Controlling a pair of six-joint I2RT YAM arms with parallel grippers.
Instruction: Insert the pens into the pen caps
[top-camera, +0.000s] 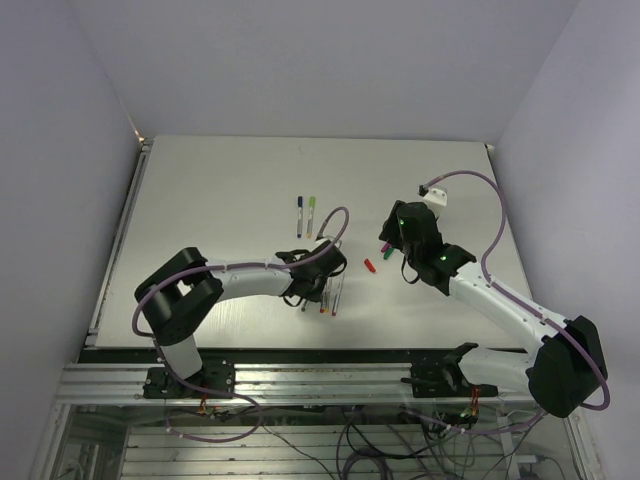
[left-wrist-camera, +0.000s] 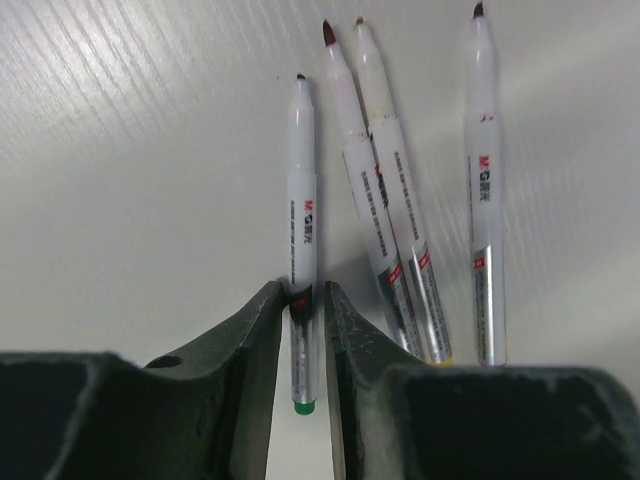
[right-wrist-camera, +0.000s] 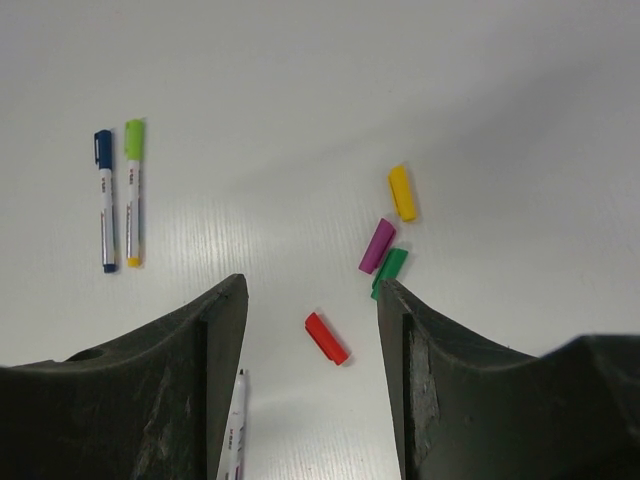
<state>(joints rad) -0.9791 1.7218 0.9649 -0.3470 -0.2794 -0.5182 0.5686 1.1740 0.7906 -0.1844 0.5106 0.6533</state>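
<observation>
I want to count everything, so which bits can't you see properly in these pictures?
Left wrist view: the left gripper straddles the white plastic pen with a green end; whether it pinches it is unclear.
Right wrist view: a finger of the right gripper covers part of the stubby green plastic cap; the bottom edge cuts off another white pen.
Top view: the pens under the left arm are too small to tell apart.

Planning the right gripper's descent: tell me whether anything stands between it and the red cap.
Nothing visible does. The red cap lies alone below the open right gripper; the purple cap and green cap lie apart from it.
</observation>
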